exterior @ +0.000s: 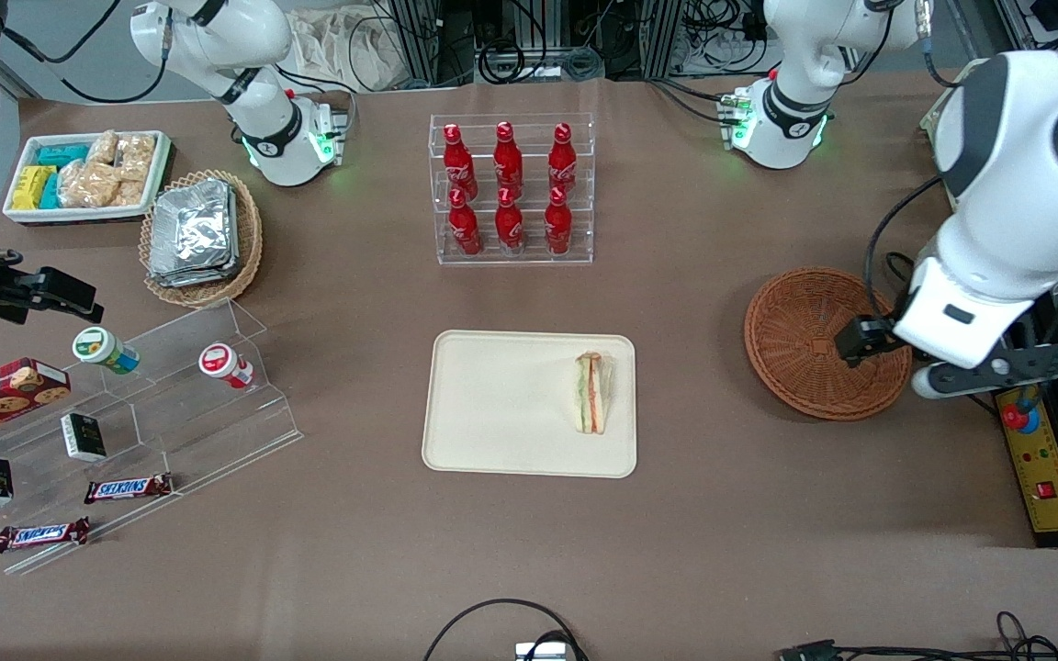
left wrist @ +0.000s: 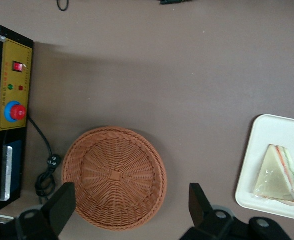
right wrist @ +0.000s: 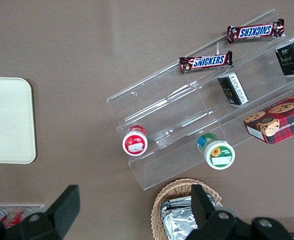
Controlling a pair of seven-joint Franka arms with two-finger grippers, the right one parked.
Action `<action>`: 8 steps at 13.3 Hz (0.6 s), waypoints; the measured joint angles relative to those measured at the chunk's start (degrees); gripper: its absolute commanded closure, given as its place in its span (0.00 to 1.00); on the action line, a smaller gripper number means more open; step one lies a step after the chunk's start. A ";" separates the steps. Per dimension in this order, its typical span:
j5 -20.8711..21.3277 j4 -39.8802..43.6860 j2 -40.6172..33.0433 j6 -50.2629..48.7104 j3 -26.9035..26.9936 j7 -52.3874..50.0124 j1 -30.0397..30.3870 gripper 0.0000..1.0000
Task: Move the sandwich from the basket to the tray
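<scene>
We see a brown desk (exterior: pixel 354 569) from above. The sandwich (exterior: pixel 592 392) stands upright on the cream tray (exterior: pixel 492 404), close to the tray edge nearest the working arm's end of the desk, with its green, red and orange filling showing. The round reddish-brown basket (exterior: pixel 804 340) sits on the desk, apart from the tray and nothing inside it. The gripper (left wrist: pixel 131 210) hangs above the basket with its jaws spread wide and gripping nothing. A yellow control box (left wrist: pixel 14 85) lies near the basket.
</scene>
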 measured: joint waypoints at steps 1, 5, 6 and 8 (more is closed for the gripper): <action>-0.44 0.00 -0.61 -0.13 0.00 1.43 0.82 0.00; -1.11 -0.04 -3.71 -2.52 -0.27 5.88 3.72 0.00; -1.30 -0.04 -4.64 -3.83 -1.13 7.65 5.08 0.00; -1.68 -0.07 -6.38 -6.08 -3.41 10.44 7.96 0.00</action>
